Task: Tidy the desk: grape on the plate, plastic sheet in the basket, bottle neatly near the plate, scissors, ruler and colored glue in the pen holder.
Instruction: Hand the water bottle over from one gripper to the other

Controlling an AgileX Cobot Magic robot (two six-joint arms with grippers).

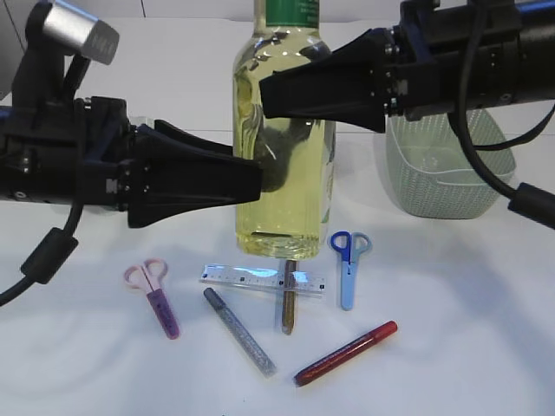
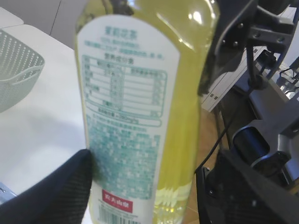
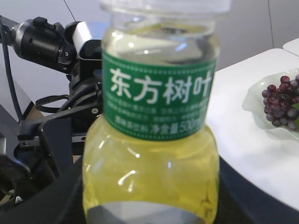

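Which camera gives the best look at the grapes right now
The right wrist view: the grapes lie in plain sight on a pale plate at the right edge, behind the bottle. The exterior and left wrist views show no grapes at all; there the bottle and gripper arms fill most of the frame.

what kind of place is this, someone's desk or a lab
Most likely a robot lab bench staged as a desk: a bare white table with child-size scissors, a clear ruler and glitter glue pens, plus cabling and equipment beside the table.

White table (image 1: 486,329) — nothing else extra.
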